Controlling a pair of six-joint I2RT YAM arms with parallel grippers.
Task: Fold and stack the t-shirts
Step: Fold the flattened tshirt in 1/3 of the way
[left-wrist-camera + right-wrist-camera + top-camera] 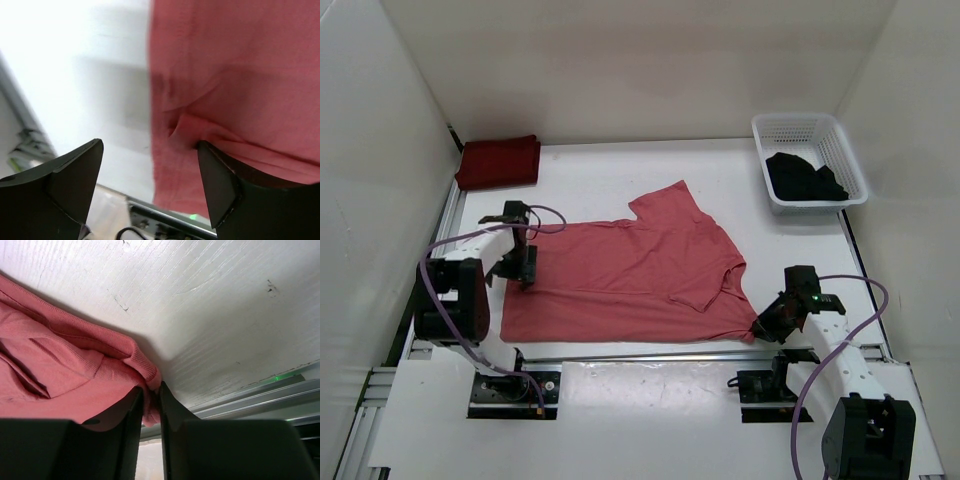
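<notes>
White tabletop: salmon-pink cloth t-shirt is spread at its middle, creased.

Dark maroon t-shirt is laid folded beyond the salmon shirt's far-left corner. Black t-shirt is kept in a white mesh basket beyond its far-right.

Left gripper is gaped wide over the salmon shirt's left edge, nothing held. Right gripper is pinched nearly closed on its near-right corner.

Risk judged: the thin pinch could be lost, or the cloth dragged askew by a one-sided pull.

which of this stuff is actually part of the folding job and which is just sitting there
Part of the job:
- salmon pink shirt, spread out in the middle
- dark maroon shirt, folded at the far left corner
- black shirt, crumpled in the white mesh basket

Just lying about:
- white mesh basket, only holding the black shirt
- metal rail along the near edge
</notes>
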